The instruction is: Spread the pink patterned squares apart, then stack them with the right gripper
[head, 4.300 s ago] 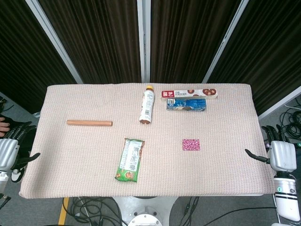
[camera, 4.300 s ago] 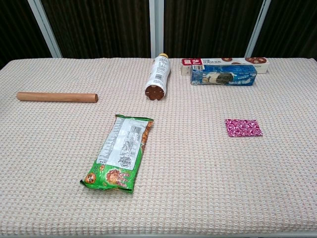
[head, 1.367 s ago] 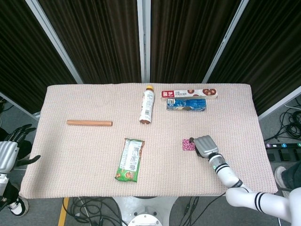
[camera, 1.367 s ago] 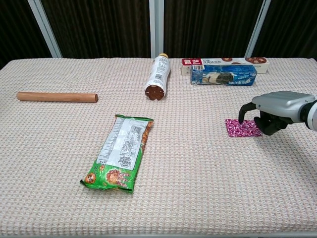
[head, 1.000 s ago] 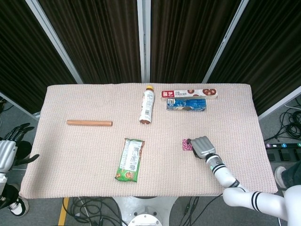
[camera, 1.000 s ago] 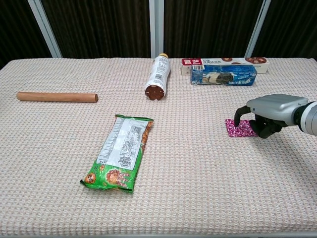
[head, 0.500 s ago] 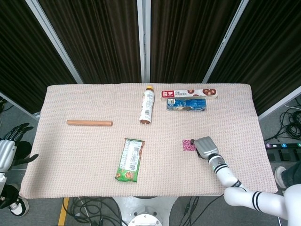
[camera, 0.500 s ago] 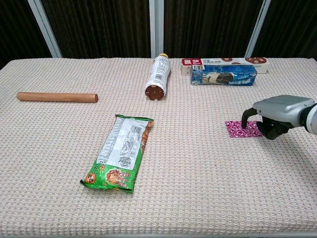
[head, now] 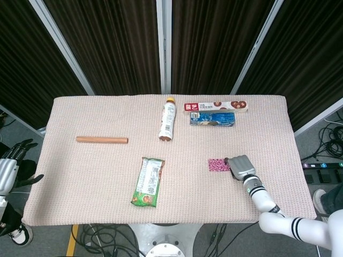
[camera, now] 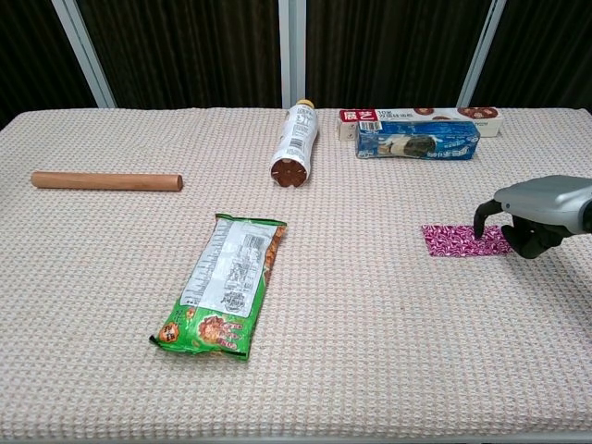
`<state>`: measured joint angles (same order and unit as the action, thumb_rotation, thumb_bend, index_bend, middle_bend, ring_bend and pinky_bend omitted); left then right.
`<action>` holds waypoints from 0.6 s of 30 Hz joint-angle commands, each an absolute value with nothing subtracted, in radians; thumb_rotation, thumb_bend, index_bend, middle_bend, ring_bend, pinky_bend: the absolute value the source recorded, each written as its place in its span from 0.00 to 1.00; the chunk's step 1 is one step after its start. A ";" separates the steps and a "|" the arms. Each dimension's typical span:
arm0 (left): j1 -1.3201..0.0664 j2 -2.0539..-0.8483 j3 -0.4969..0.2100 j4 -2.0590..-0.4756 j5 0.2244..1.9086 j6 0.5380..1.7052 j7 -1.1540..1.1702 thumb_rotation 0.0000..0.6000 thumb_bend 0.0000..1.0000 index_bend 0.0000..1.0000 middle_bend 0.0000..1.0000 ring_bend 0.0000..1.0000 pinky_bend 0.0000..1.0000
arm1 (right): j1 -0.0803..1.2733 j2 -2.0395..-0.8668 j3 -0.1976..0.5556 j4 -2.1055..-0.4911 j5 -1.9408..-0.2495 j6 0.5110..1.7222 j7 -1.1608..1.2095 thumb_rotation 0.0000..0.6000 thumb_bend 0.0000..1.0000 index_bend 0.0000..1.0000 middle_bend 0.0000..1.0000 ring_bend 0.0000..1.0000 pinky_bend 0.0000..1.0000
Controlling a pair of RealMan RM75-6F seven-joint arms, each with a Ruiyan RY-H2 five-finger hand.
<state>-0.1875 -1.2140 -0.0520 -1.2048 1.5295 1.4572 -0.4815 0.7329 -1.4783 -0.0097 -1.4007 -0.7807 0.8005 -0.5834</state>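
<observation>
Since half a second ago my right hand (camera: 538, 215) has slid toward the right edge of the tabletop (head: 96, 176), and the pink patterned squares (camera: 462, 240) now show as a longer strip than before, dragged out sideways under my fingertips. In the chest view one dark fingertip presses down on the right part of the pink strip, with the rest of the fingers curled down over its right end; I cannot tell whether any piece is pinched or only pressed flat. The head view shows the hand (head: 240, 166) just beside the right end of the squares (head: 218, 165), touching them. The strip lies flat in the right half of the tabletop, nearer the front edge than the back, well apart from everything else.

My left hand (head: 8, 170) hangs off the left edge of the tabletop, fingers spread and holding nothing.

Along the back edge lie a long white biscuit box (head: 216, 107) and, touching its front side, a blue snack packet (head: 212, 119). A bottle (head: 168, 119) lies on its side near the middle of the back edge. A wooden rod (head: 102, 140) lies toward the left edge, and a green snack bag (head: 148, 181) lies near the front edge, left of centre.
</observation>
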 commanded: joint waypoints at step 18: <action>-0.183 -1.209 -0.058 -1.201 1.524 1.467 -0.489 1.00 0.06 0.23 0.23 0.16 0.26 | 0.741 -1.469 0.006 -1.458 -0.808 0.829 -0.555 1.00 0.74 0.29 1.00 1.00 0.97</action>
<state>-0.1825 -1.2091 -0.0583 -1.2011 1.5239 1.4667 -0.4893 0.7383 -1.4619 0.0052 -1.4619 -0.8086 0.8334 -0.5563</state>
